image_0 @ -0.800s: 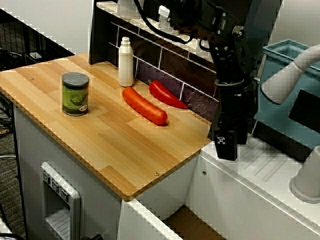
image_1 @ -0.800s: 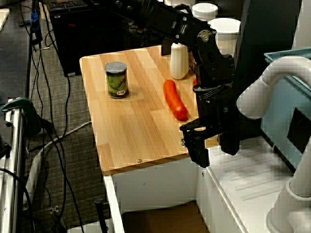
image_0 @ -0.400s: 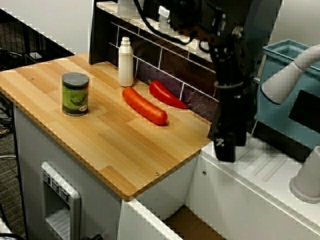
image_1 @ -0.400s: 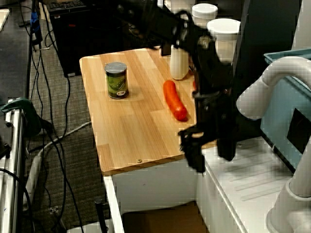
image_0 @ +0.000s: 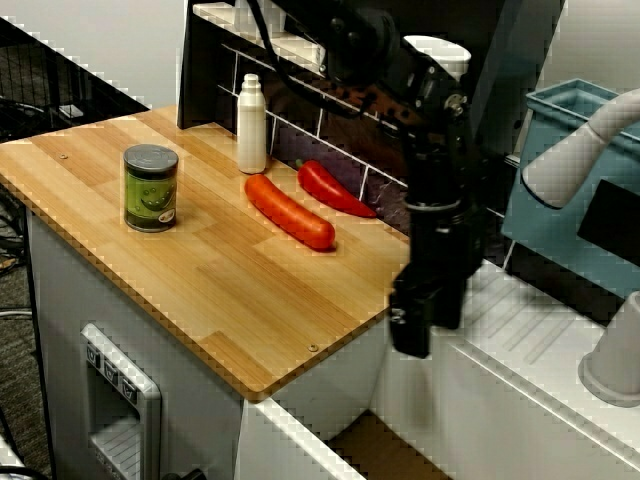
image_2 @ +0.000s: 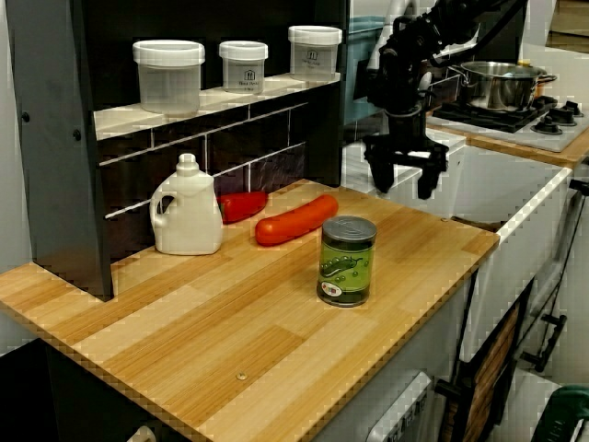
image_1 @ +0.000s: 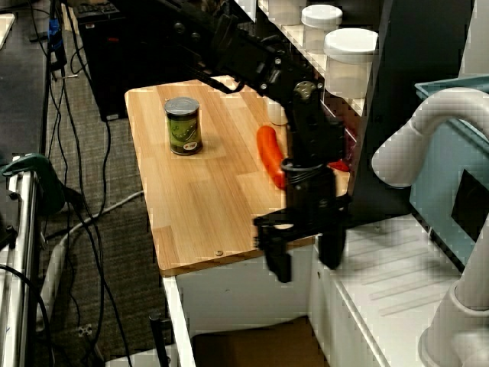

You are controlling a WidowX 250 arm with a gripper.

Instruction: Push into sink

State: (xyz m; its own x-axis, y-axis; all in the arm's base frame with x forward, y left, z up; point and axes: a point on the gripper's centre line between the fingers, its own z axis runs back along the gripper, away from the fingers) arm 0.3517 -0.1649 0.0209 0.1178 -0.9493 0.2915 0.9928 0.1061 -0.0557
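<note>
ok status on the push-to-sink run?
Gripper open, empty, hanging over the counter edge by the sink. Green can, orange sausage and red pepper on the wood, none touched. Nothing blocking.

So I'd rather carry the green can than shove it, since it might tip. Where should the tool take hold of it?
Grip the green can around its mid-body, coming down from above with the fingers on opposite curved sides. It stands upright on the wooden counter with open space all round, so either side is free. The tool, open now, looks wide enough, though that's a guess.

Wooden counter (image_0: 230,280), dark tiled shelf unit (image_2: 55,138), grey carpet (image_1: 114,252), possibly cables.
</note>
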